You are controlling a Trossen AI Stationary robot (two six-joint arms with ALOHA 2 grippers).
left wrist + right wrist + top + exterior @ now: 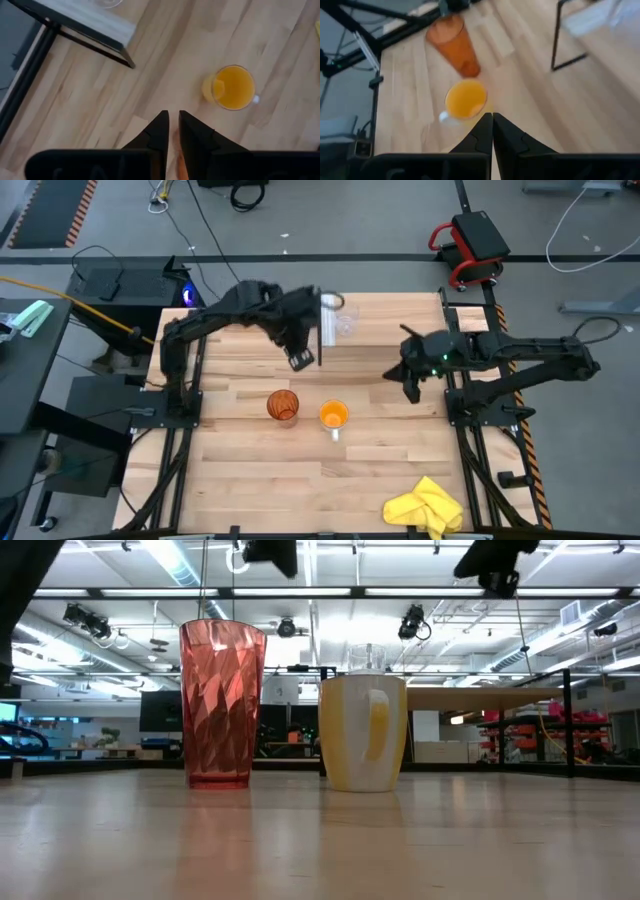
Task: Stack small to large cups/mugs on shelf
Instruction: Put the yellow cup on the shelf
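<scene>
The clear glass cup [345,321] stands on the shelf [328,330], whose corner [90,22] shows in the left wrist view. The amber tumbler [283,405] [222,705] and the orange mug [333,416] [363,735] stand upright side by side on the tabletop, the mug's pale handle toward the near edge. My left gripper [300,359] [173,129] hovers shut above the table between shelf and tumbler. My right gripper [410,385] [492,121] hovers shut to the right of the mug [465,100], pointing toward it and the tumbler [455,45].
A yellow cloth [425,505] lies near the table's near right corner. The shelf's black frame [570,40] stands on the far middle of the table. Bare wood stretches in front of the mug and tumbler.
</scene>
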